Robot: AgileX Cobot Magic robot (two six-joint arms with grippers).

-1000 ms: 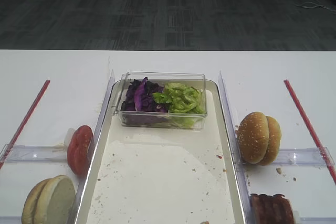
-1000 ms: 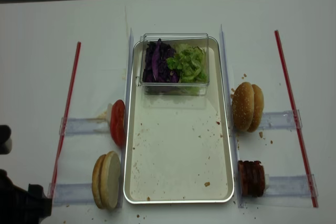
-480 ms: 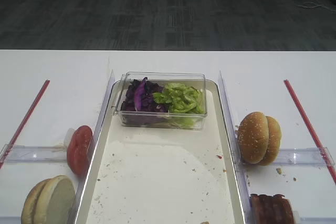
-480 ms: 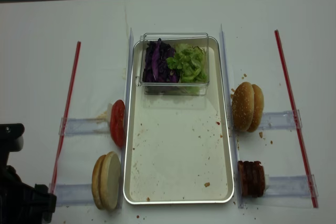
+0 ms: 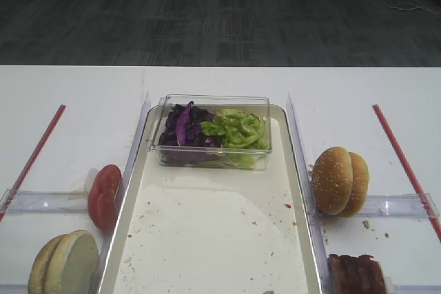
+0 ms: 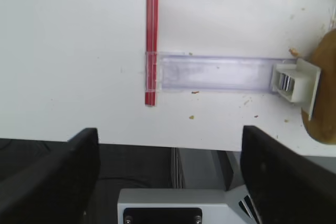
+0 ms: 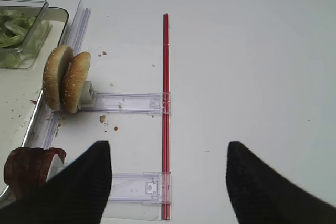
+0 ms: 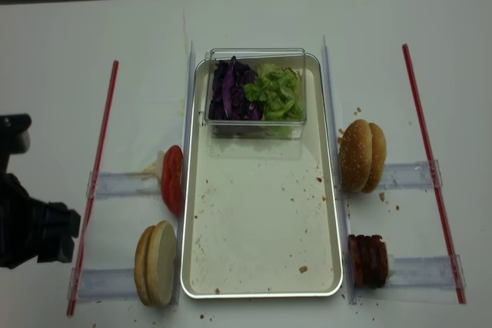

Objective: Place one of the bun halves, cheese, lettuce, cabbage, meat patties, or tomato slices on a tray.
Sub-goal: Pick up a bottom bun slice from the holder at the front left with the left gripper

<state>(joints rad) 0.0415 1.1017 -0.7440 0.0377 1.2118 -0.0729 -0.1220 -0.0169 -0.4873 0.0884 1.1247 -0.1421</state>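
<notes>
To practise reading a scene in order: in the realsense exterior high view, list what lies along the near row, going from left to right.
Left arm → left red strip → bun halves → tray → meat patties → right red strip.

The left arm (image 8: 27,224) is seen as a dark mass at the left edge of the overhead view; the left claw (image 6: 168,145) is held spread wide, nothing between its dark fingers (image 6: 50,177); the right claw (image 7: 168,174) is likewise parted and holding nothing.
</notes>
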